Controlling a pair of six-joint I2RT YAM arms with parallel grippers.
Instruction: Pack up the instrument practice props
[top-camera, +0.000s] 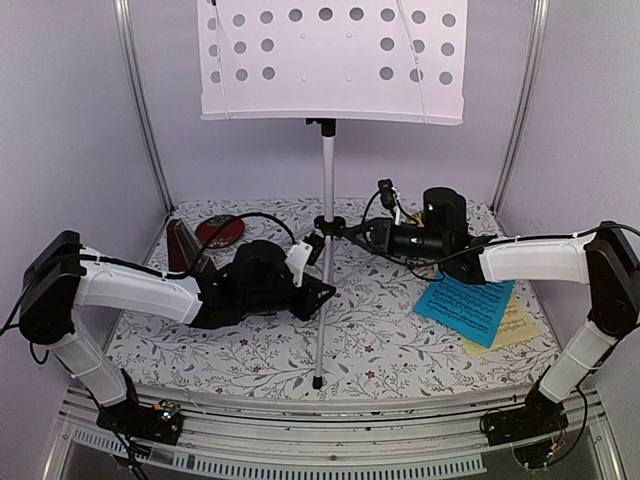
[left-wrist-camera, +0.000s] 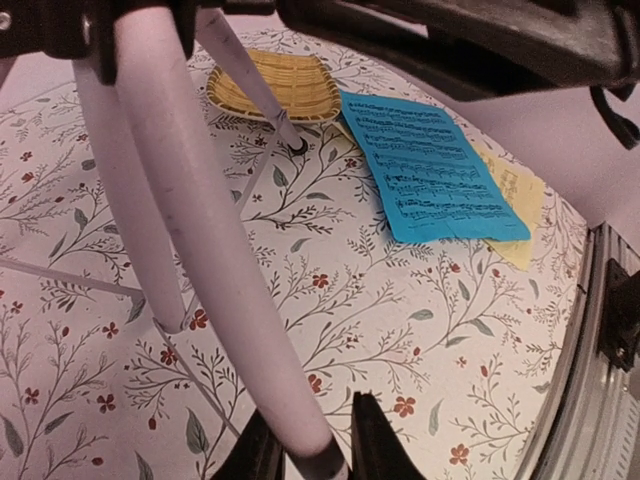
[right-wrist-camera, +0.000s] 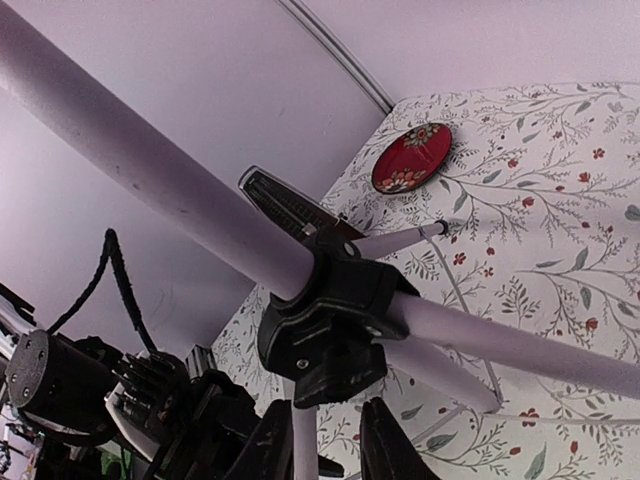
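1. Top external view: the tall silver tripod music stand, with its pale perforated desk, stands upright at the middle of the flower-printed tabletop. One foot is near the near edge.
2. My left gripper is at the front leg of the stand. In the left wrist view its fingers are clamped on that pale tube (it fills the gap between them).
3. My right gripper comes in from the right at the black hub where the legs join. Seen from the right wrist, its fingers sit narrowly either side of a slim tube below the hub. I cannot tell whether they press on it.
4. Near the rear left corner stands the dark red-brown pyramid metronome, just beside a round red plate.
5. Toward the right edge lies the blue music sheet, overlapping the pale-yellow music sheet beneath it.
6. From the left wrist I also see a woven yellow basket beyond the blue sheet, with one stand foot just in front of it.
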